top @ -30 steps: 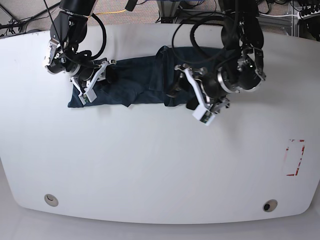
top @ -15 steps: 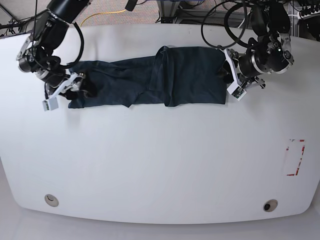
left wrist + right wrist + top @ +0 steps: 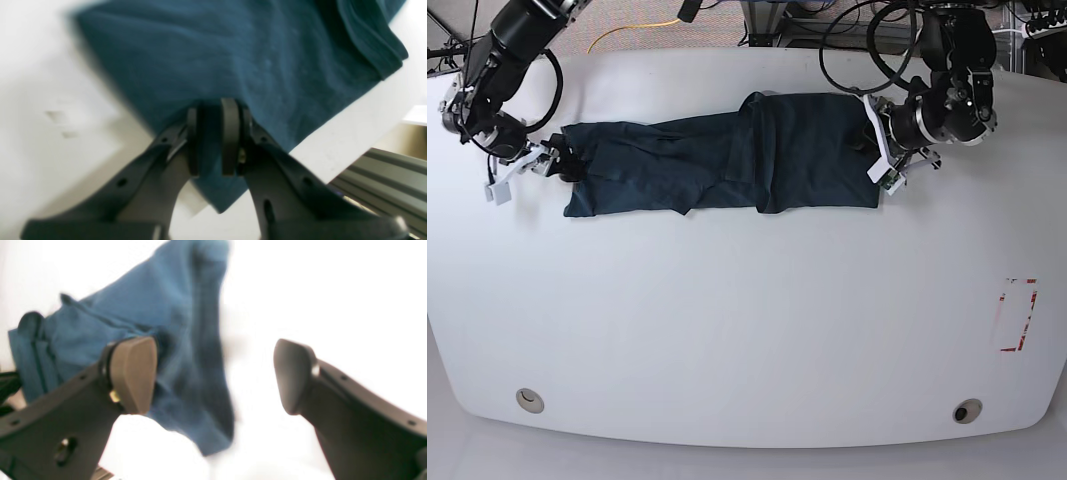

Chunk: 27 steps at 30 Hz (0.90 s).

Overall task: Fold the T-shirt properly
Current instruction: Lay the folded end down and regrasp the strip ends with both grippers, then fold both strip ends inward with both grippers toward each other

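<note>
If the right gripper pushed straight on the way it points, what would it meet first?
Probably the dark navy-blue fabric T-shirt: its end lies just ahead of the open right gripper, nearer one finger; depth is unclear in the blur.

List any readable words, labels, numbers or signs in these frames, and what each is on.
None can be read.
T-shirt: plain, no print.
Red-and-white marking near the table edge: too small to read, if it holds text at all.
Wrist views: blurred, no lettering.

Far strip: the T-shirt (image 3: 727,165) spans the counter (image 3: 747,330) between both pincers.
Near side: broad bare counter, open for passing.
</note>
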### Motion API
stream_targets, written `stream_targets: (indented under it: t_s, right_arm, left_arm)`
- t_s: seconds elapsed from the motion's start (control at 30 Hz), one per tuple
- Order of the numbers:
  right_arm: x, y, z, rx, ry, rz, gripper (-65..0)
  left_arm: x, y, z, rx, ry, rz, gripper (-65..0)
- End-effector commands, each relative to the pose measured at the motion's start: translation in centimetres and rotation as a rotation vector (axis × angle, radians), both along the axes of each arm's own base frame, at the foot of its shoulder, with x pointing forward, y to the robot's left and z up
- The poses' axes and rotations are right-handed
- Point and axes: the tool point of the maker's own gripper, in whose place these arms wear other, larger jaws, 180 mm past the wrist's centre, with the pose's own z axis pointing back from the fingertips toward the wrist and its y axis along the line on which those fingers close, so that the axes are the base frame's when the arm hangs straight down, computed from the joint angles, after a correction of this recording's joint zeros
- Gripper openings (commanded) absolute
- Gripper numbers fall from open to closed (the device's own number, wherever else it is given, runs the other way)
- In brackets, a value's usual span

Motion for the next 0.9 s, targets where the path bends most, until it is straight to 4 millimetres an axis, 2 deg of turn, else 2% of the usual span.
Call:
stream_targets:
  t_s: [0.0,0.1,0.2,0.23,0.33,0.43,0.5,0.53,0.7,0.87]
  right_arm:
    - [1.0,2.1,0.5,0.031,-0.047,0.039,-12.5]
    - [0.7,4.7,-0.4,0.076,-0.036,0.064,-12.7]
    - [0.8,6.8,0.1,0.077,-0.060,0.100,-12.8]
    - [0.7,7.5,0.1,0.079,-0.066,0.110,-14.7]
    - [0.9,8.1,0.3,0.086,-0.078,0.113,-26.0]
    - [1.2,8.0,0.7,0.079,-0.089,0.115,-50.4]
    - [1.6,7.9,0.9,0.078,-0.101,0.113,-61.2]
    - [1.7,8.0,1.0,0.077,-0.104,0.115,-63.7]
    - [2.4,6.8,4.0,-0.028,-0.182,0.140,-61.4]
    - [2.0,6.8,6.1,-0.111,-0.224,0.181,-61.4]
  left_arm:
    - [0.8,0.2,0.5,-0.012,-0.027,0.006,-58.1]
    - [0.6,0.2,0.1,-0.016,-0.012,0.007,-58.1]
    - [0.4,0.3,-0.1,-0.012,-0.006,0.007,-58.1]
    - [0.4,0.4,-0.2,-0.012,-0.003,0.010,-58.1]
    - [0.3,0.5,-0.7,-0.016,0.015,0.016,-57.9]
    - [0.0,0.5,-1.7,-0.025,0.050,0.023,-57.8]
    - [0.2,0.5,-2.0,-0.031,0.059,0.029,-57.8]
    - [0.7,0.5,-2.0,-0.034,0.056,0.031,-57.8]
    - [1.1,-0.4,-2.9,-0.087,0.073,0.053,-57.8]
    - [2.4,-1.8,-3.0,-0.135,0.078,0.066,-57.6]
